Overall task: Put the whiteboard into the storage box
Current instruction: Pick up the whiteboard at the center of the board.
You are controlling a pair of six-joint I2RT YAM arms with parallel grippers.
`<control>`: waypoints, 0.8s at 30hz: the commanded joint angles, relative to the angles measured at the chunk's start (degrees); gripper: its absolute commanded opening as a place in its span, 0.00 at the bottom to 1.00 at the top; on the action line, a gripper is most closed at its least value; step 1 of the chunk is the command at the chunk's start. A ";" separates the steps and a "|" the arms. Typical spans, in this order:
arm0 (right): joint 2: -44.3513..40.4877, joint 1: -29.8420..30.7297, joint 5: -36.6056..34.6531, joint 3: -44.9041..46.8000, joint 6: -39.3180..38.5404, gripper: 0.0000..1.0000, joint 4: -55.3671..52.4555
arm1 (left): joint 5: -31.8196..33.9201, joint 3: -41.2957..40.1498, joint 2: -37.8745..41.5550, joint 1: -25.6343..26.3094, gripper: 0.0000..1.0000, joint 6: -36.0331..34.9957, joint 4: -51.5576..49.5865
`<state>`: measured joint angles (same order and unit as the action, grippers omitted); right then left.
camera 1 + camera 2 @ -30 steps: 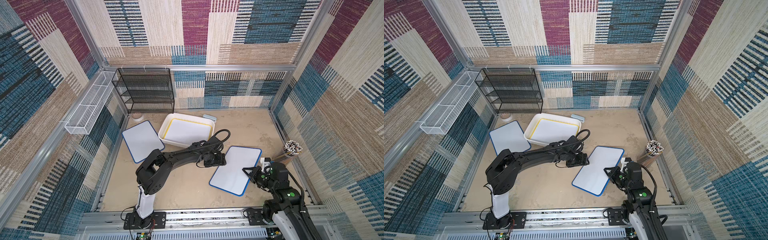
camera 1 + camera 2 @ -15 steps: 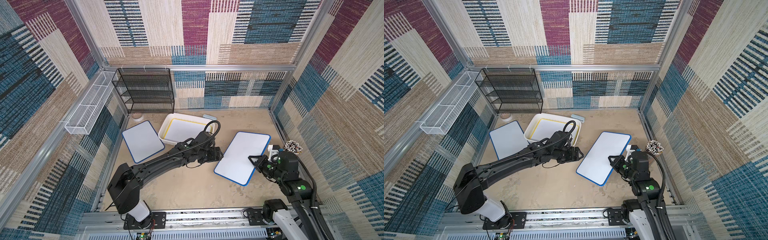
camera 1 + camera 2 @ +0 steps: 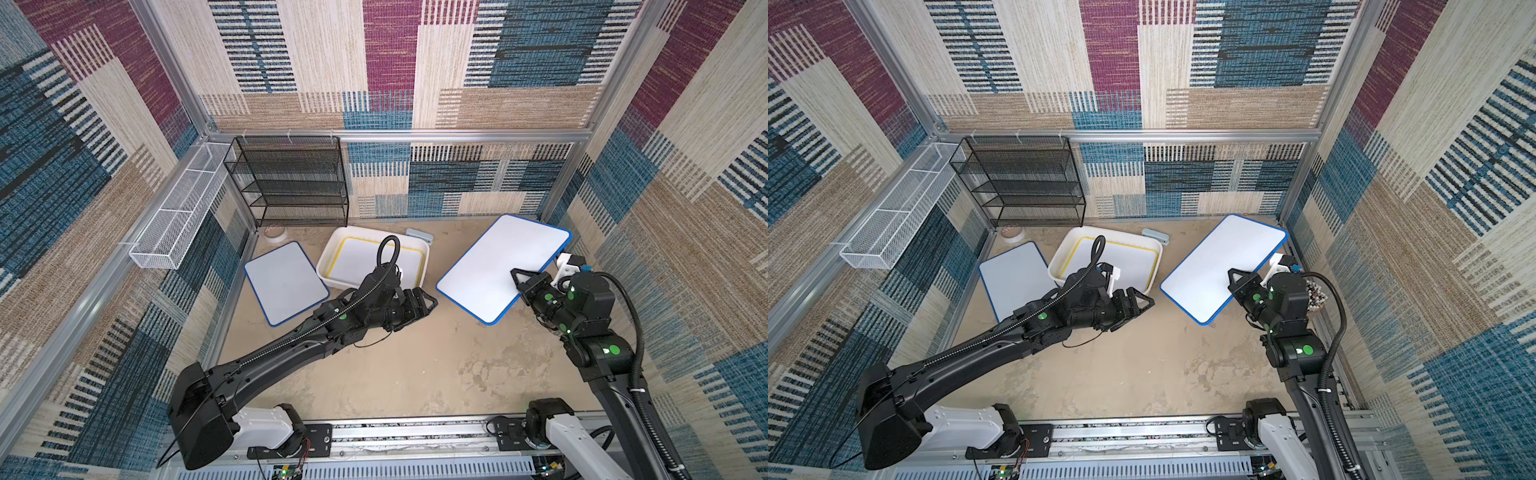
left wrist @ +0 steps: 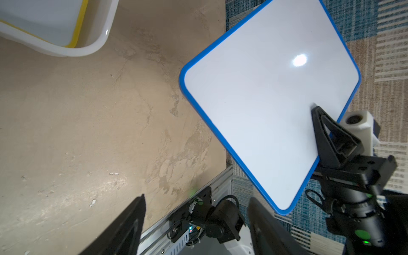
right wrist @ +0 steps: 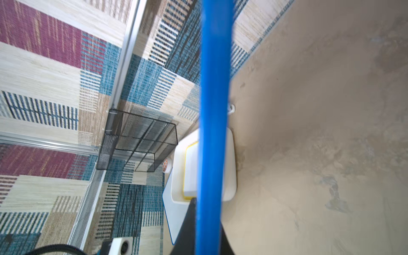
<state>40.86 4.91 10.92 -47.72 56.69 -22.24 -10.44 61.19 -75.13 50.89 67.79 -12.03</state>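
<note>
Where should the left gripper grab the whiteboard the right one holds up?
Probably the free long edge of the whiteboard facing the storage box, approached from that side by the left gripper. The board is thin and clear of the table, and the right gripper pinches the opposite long edge.

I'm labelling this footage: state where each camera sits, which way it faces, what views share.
Top views: overhead, looking down; left arm, right arm, storage box, held whiteboard.
Left wrist: on left arm, facing held whiteboard; open left hand.
Right wrist: on right arm, looking along its edge toward storage box; right hand gripping.
All share: held whiteboard, storage box.
</note>
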 commanded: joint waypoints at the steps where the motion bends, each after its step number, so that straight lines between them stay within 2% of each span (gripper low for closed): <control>1: -0.17 0.01 -5.69 0.94 6.54 0.08 13.58 | 0.24 -1.86 -1.04 -0.08 0.74 8.48 11.90; 13: -0.57 0.02 -14.15 5.78 14.93 0.08 24.09 | 7.07 -4.85 -9.96 0.60 0.73 24.15 41.06; 19: -0.20 0.03 -17.28 6.83 15.19 0.08 25.93 | 10.03 -2.49 -16.54 0.85 0.73 28.62 51.88; 24: 0.60 0.07 -17.18 7.14 15.80 0.08 26.17 | 11.47 0.89 -22.52 1.11 0.72 32.18 56.22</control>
<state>41.34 4.91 -5.13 -40.64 71.88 -2.68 -0.82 60.38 -96.03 51.77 96.42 37.45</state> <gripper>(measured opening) 0.088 0.725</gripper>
